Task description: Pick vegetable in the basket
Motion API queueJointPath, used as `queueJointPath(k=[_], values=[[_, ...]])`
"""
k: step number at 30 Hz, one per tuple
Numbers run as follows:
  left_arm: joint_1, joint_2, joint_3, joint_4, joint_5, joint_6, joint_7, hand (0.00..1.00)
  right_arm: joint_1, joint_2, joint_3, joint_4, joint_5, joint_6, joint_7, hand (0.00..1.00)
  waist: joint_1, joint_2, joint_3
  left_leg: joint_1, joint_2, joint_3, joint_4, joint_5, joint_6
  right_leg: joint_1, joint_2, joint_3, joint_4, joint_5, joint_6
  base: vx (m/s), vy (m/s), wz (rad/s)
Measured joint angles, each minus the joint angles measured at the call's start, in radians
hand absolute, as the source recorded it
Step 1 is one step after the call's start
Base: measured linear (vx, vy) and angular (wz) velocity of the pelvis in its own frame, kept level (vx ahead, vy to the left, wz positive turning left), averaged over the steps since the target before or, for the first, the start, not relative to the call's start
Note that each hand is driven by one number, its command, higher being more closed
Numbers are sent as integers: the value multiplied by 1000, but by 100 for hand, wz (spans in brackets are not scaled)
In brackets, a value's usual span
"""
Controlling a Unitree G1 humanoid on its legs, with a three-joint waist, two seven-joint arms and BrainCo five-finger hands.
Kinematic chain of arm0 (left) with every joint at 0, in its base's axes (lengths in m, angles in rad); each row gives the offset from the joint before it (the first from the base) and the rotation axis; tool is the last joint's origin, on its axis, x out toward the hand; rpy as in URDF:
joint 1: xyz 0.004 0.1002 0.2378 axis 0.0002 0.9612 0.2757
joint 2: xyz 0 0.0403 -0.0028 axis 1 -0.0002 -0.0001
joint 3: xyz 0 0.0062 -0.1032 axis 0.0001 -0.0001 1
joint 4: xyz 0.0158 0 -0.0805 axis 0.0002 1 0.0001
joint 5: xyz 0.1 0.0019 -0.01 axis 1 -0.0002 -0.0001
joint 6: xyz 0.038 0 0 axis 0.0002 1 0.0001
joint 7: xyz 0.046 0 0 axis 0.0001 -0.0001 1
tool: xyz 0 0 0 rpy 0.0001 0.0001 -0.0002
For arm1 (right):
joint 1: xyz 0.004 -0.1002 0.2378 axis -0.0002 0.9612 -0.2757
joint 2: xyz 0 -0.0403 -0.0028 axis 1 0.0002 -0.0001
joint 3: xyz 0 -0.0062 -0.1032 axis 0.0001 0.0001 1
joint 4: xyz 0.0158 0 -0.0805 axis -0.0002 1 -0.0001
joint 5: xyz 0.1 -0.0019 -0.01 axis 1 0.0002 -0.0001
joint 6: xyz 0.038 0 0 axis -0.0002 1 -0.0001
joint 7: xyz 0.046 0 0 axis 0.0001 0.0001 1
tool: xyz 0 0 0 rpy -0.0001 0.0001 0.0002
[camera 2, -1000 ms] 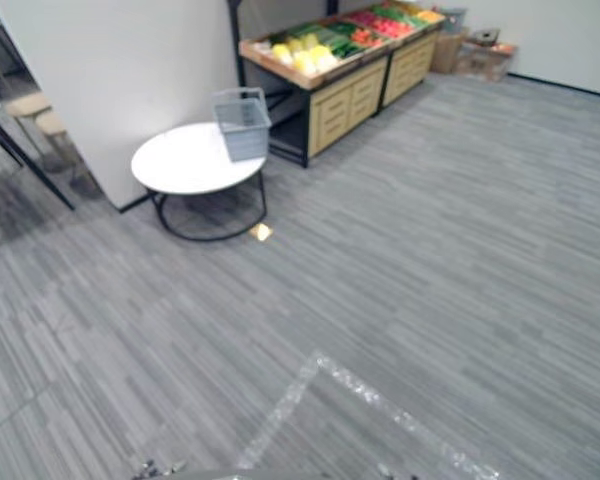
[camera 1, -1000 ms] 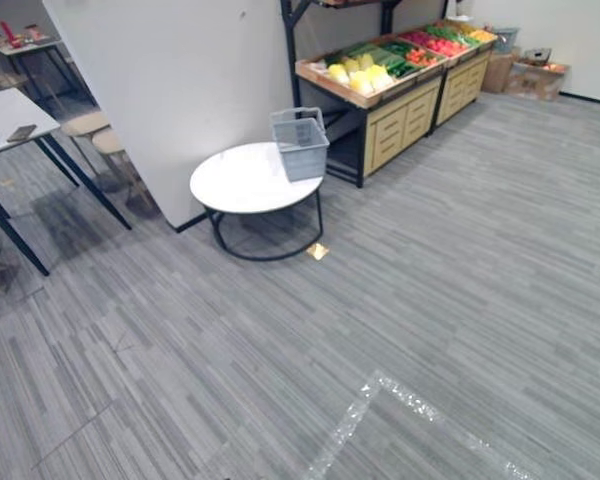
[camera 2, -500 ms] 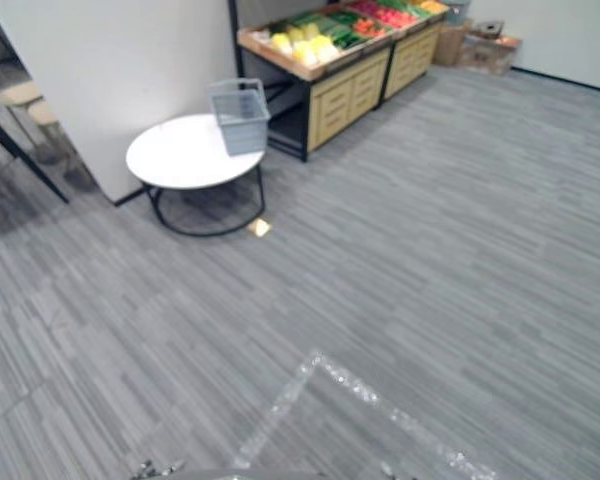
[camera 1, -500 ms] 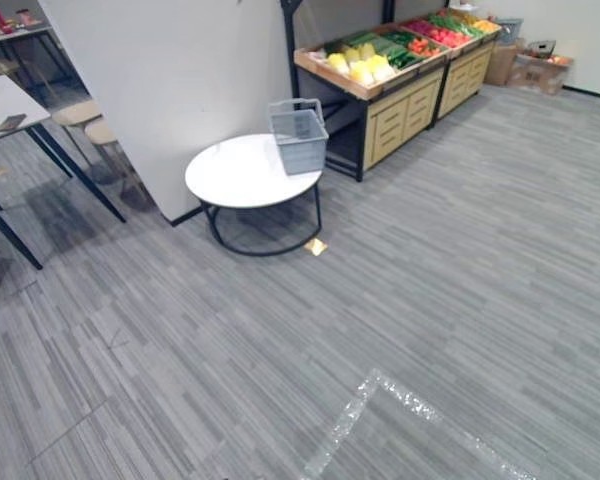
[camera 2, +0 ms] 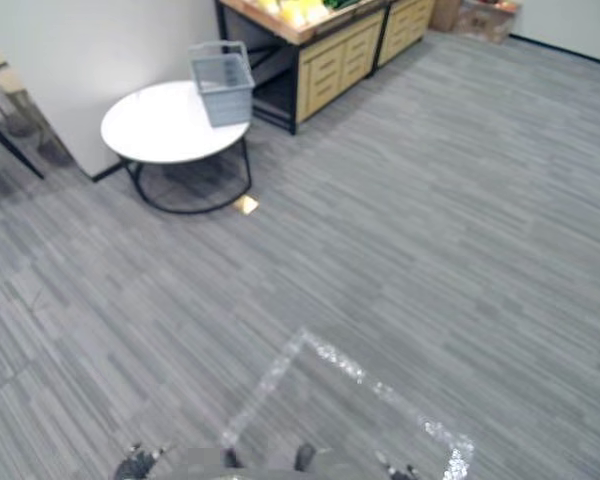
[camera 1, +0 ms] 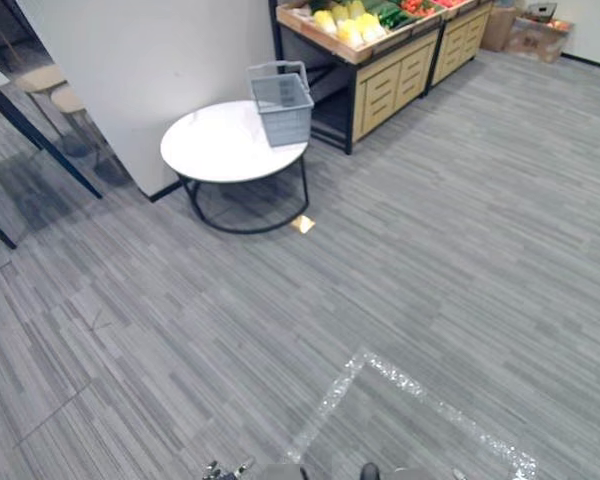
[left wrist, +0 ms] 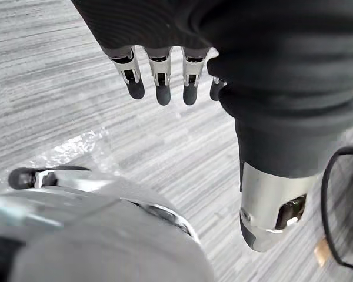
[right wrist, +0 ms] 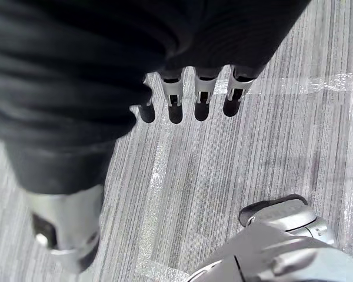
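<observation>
A grey plastic basket with its handle up stands on the far edge of a round white table. Behind it, a wooden stand holds yellow, green and red vegetables in its top trays. My left hand hangs over the grey carpet with its fingers straight and holds nothing. My right hand also hangs over the carpet, fingers straight and empty. Both are far from the basket and the stand.
A white wall panel rises left of the round table. Dark table legs and stools stand at the far left. Cardboard boxes lie at the far right. A taped line marks the carpet close to me, and a small yellow tag lies by the table.
The whole scene has slid up and left in the eye views, so the camera has moved; the table, basket and stand keep their places relative to each other.
</observation>
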Motion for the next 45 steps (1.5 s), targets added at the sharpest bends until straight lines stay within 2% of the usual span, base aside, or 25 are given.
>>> queueJointPath(k=[3, 6, 8, 11, 12, 13, 14, 16, 18, 19, 20, 21, 24, 26, 28, 32, 33, 34, 35, 38, 39, 40, 41, 42, 45], values=[[5, -5, -6, -14, -36, -1, 11, 0, -8, -9, 45, -22, 1, 3, -4, 0, 4, 7, 0, -78, -22, -33, 101, -26, -15, 42, -28, 3, 7, -32, 4, 190, 6, 9], [5, -7, -19, -14, -37, -3, 22, 0, -66, -33, 62, -28, 0, 0, -11, 0, 13, 10, 1, -143, -69, -41, -185, -34, -16, 58, -66, 15, -8, -53, 26, 267, 64, -4], [13, -8, -52, -12, -38, -7, 26, 0, -106, -47, 111, -30, 0, -4, -12, 0, 32, 20, -2, -147, -74, -64, -619, 76, -36, 90, -68, 34, -36, -88, 83, 379, 122, -21], [17, -25, -61, -12, -38, -8, 29, 0, -112, -67, 147, -31, -1, -7, -12, 0, 66, 52, -10, -155, -56, -106, -761, 109, -52, 167, -66, 64, -72, -142, 137, 548, 279, -32], [25, -23, -63, -13, -38, -8, 29, 0, -110, -67, 157, -31, -1, -7, -11, 0, 71, 49, -13, -155, -58, -107, -738, 151, -43, 191, -79, 72, -80, -153, 142, 613, 394, -64], [47, -7, -63, -13, -38, -9, 27, 0, -109, -51, 171, -27, -3, -8, -10, 0, 78, 13, -45, -174, -97, -89, -658, 221, -30, 210, -139, 96, -77, -168, 154, 649, 341, -51], [49, 14, -68, -9, -37, -9, 29, 0, -112, -33, 177, -25, -12, -10, 0, 0, 79, -30, -90, -208, -139, -65, -609, 190, 15, 152, -192, 130, -9, -151, 171, 646, 304, -34], [26, 23, -78, -12, -35, -10, 28, 0, -113, -26, 172, -23, -19, -15, 8, 0, 75, -42, -99, -207, -171, -37, -551, 133, 74, 79, -225, 187, 154, -67, 174, 675, 303, -6], [25, 25, -81, -12, -35, -8, 28, 0, -105, -28, 170, -20, -52, -12, 8, 0, 72, -44, -97, -125, -199, -17, -534, 52, 102, 15, -250, 200, 378, 104, 164, 740, 348, -10], [31, 25, -85, -15, -35, -8, 26, 0, -105, -27, 172, -24, -52, -12, 9, 0, 65, -41, -95, -51, -207, -3, -540, 6, 118, -38, -266, 196, 538, 279, 176, 503, 230, -17], [32, 28, -90, -16, -35, -8, 26, 0, -106, -25, 176, -26, -52, -14, 9, 0, 60, -40, -93, -16, -213, -1, -542, -14, 126, -69, -273, 192, 624, 304, 184, 792, 342, -9], [29, 41, -127, -28, -35, -5, 23, 0, -99, -25, 175, -27, -52, -17, 10, 0, 45, -35, -82, 102, -238, -16, -580, -67, 140, -156, -277, 154, 839, 256, 146, 521, 207, 4], [8, 48, -159, -51, -33, -5, 23, 0, -73, -33, 159, -47, -48, -26, 9, 0, 34, -23, -59, 272, -256, -46, -660, -123, 145, -251, -248, 75, 926, 105, 104, 450, 127, 10], [-9, 47, -164, -51, -33, -3, 22, 0, -47, -44, 157, -47, -50, -28, 10, 0, 0, -23, -54, 361, -249, -90, -683, -168, 142, -343, -218, -43, 835, 10, 85, 412, 13, 52], [-52, 34, -164, -50, -33, -2, 20, 0, -9, -34, 132, -44, -50, -23, 10, 0, -11, -17, -49, 407, -236, -142, -685, -212, 129, -422, -206, -108, 636, 7, 80, 620, -87, 86], [-80, -28, -127, -53, -32, -2, 20, 0, 37, -5, 79, -86, -50, -6, 9, 0, -35, 14, -48, 522, -154, -223, -738, -269, 70, -485, -170, -87, 14, 143, 137, 682, -181, 80], [-83, -29, -119, -53, -32, -2, 20, 0, 41, -1, 79, -97, -50, -5, 9, 0, -32, 9, -47, 539, -148, -222, -735, -274, 62, -483, -168, -66, -39, 170, 145, 961, -295, 59], [-81, -45, -99, -51, -31, -2, 20, 0, 44, -1, 78, -111, -51, -2, 10, 0, -28, 18, -43, 570, -115, -225, -705, -278, 53, -470, -152, -57, -14, 328, 118, 827, -246, 43], [-82, -68, -78, -46, -29, 0, 20, 0, 29, -2, 64, -129, -51, -2, 10, 0, -32, 36, -30, 576, -87, -232, -645, -234, -3, -478, -153, -76, 100, 344, 66, 983, -332, 37], [-77, -110, -69, -49, -24, -1, 21, 0, 8, -18, 46, -146, -52, -2, 11, 0, -28, 65, -28, 521, -56, -241, -421, -27, -23, -437, -142, -104, 243, 213, 32, 819, -331, 12], [-77, -114, -57, -47, -24, -1, 21, 0, 4, -24, 52, -145, -52, -1, 12, 0, -30, 70, -26, 421, -38, -250, -206, 160, -80, -373, -129, -111, 228, 150, 19, 708, -234, 9], [-79, -114, -41, -50, -24, -1, 21, 0, -1, -30, 54, -139, -57, 4, 8, 0, -26, 77, -15, 305, -6, -246, 52, 234, -128, -302, -105, -116, 199, 122, 7, 692, -206, -2], [-79, -103, -41, -50, -26, -1, 21, 0, -6, -35, 56, -131, -59, 9, 7, 0, -24, 90, -4, 240, 18, -222, 218, 201, -121, -227, -82, -113, 170, 112, -1, 734, -187, -38], [-67, -87, -28, -53, -26, -1, 21, 0, -10, -38, 70, -120, -58, 10, 3, 0, -6, 71, 12, 166, 36, -155, 344, 112, -86, -105, -66, -93, 117, 96, -5, 571, -139, -40], [-54, -71, -25, -65, -25, -2, 21, 0, -6, -40, 94, -116, -58, 10, 2, 0, 7, 49, 8, 58, 33, -87, 313, 21, -39, 11, -68, -82, 34, 54, 6, 447, -90, -36]])
